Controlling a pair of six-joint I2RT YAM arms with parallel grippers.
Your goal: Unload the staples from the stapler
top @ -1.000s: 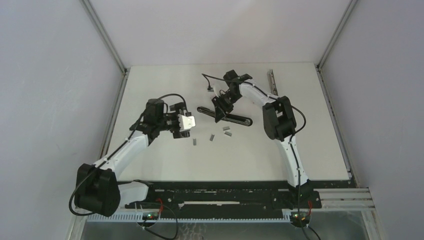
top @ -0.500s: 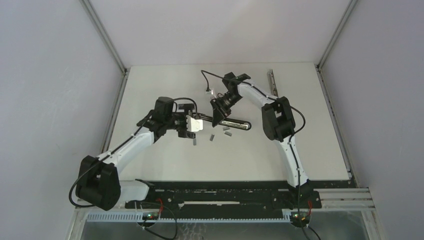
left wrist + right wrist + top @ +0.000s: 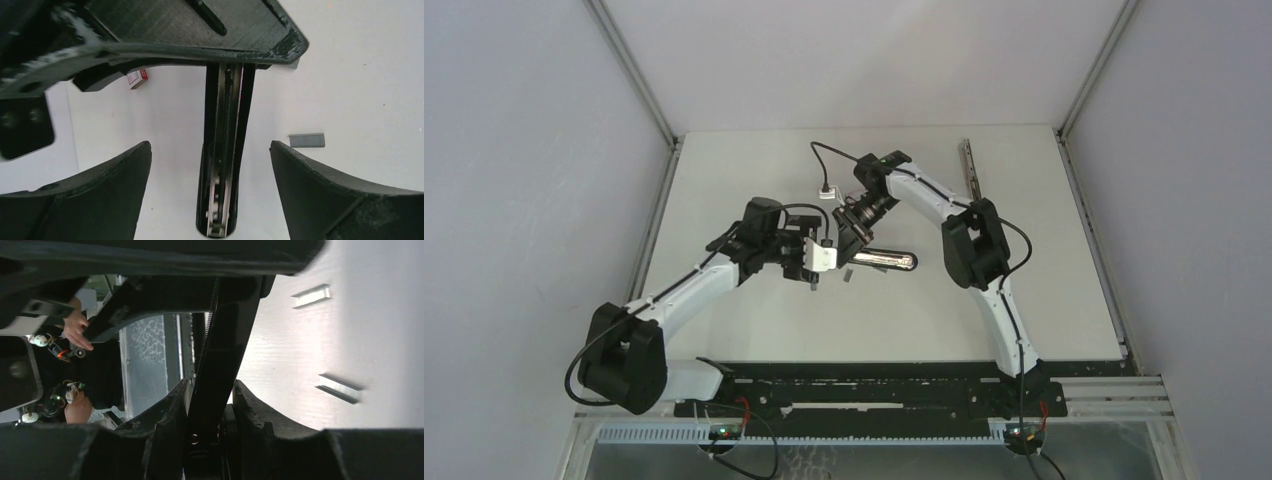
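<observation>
Grey staples (image 3: 306, 140) already lie loose on the table (image 3: 1044, 290), so part of the unloading looks done. In the left wrist view one short strip rests at about 3 o'clock of the stapler (image 3: 223, 150), apart from it. The right wrist view shows two more strips on the bare surface, at 1 and 3 o'clock of the clamped bar.

The stapler is held in the air above the table's middle, swung open, its long channel exposed with the spring visible along it. Something shiny shows at the channel's near end, but whether that is a remaining strip or the pusher cannot be told.

The right gripper (image 3: 210, 385) is closed on the stapler's black arm, both fingers pressed against its sides, holding it up off the base. The left gripper (image 3: 820, 258) has its fingers (image 3: 107, 192) spread wide on either side of the channel, touching nothing that can be seen. A red-and-white box (image 3: 137, 77) lies at 10 o'clock of the channel, well clear.

What is left, by judgement: check the channel, draw out any strip inside, and set it with the others.
</observation>
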